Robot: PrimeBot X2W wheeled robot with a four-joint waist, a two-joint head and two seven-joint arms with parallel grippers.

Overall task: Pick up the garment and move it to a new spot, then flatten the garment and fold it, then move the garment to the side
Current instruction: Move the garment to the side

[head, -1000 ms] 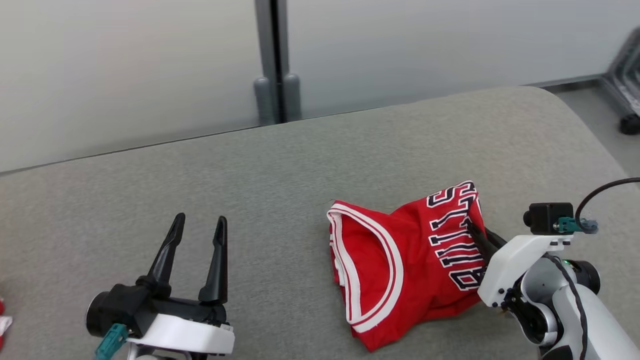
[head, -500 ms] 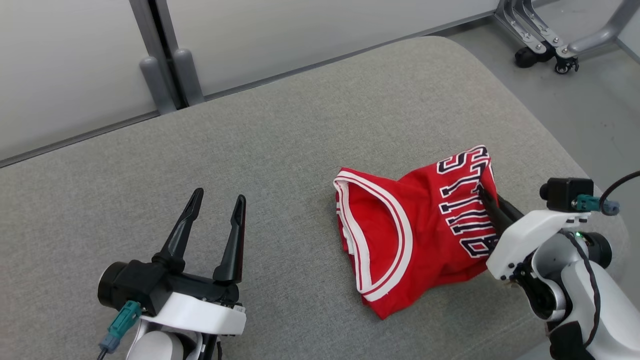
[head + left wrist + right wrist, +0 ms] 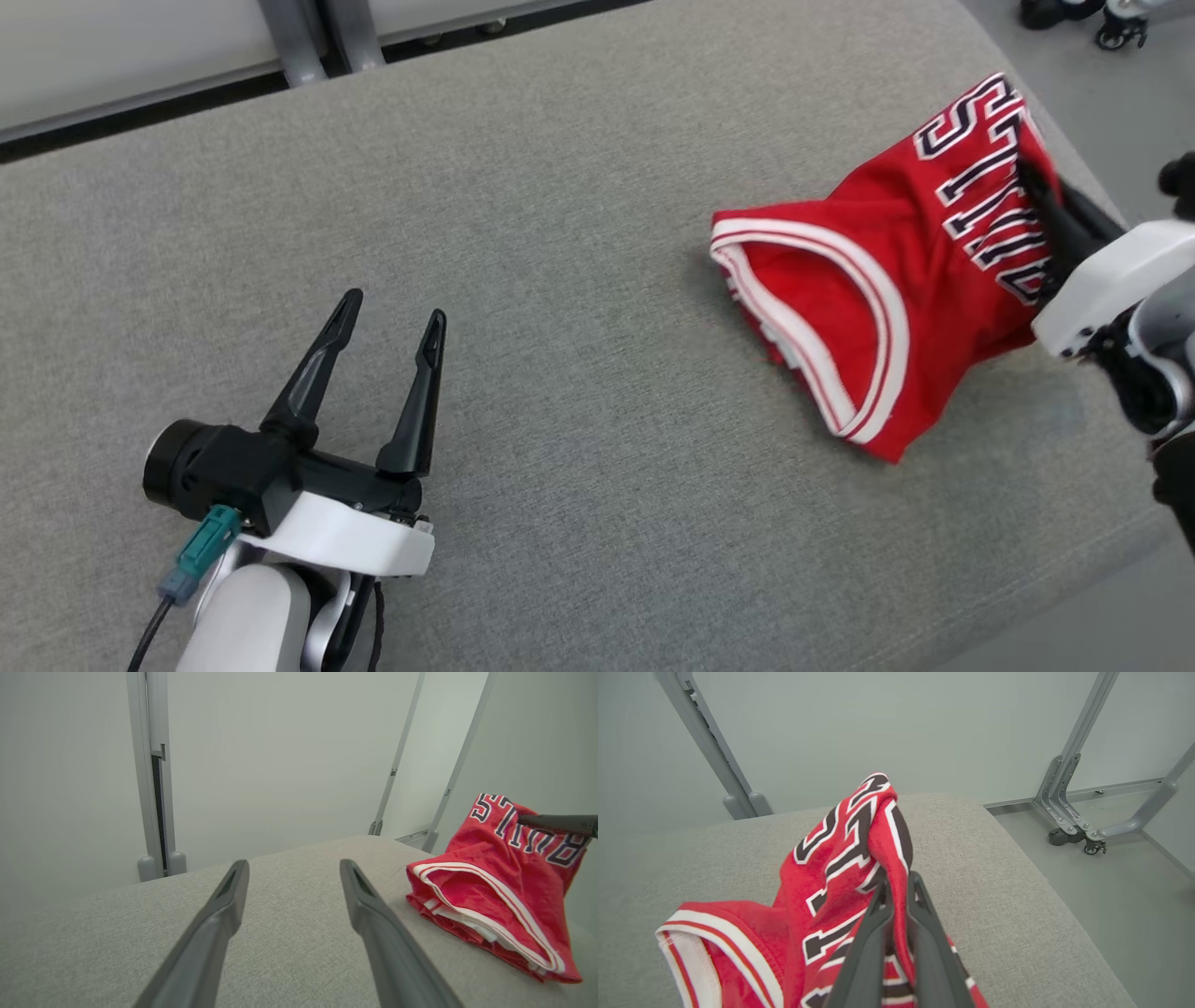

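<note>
The garment [image 3: 887,271] is a red jersey with white trim and dark lettering, bunched up on the right part of the grey cushioned surface [image 3: 579,243]. My right gripper [image 3: 1032,177] is shut on a fold of its lettered upper edge, which it holds raised; the grip on the garment [image 3: 845,868] is plain where my right gripper [image 3: 899,882] pinches the cloth. My left gripper [image 3: 392,313] rests open and empty at the lower left, well apart from the garment [image 3: 495,882], with my left gripper [image 3: 292,868] pointing along the surface.
The surface's rounded right edge [image 3: 1074,140] drops to the floor close behind the garment. A metal frame leg with castors [image 3: 1083,840] stands on the floor to the right. Grey wall panels and a post [image 3: 156,788] rise behind the surface.
The head camera has tilted down and turned right, shifting the whole picture. The right gripper still holds the garment, which now looks further right and raised. The left gripper has stayed open.
</note>
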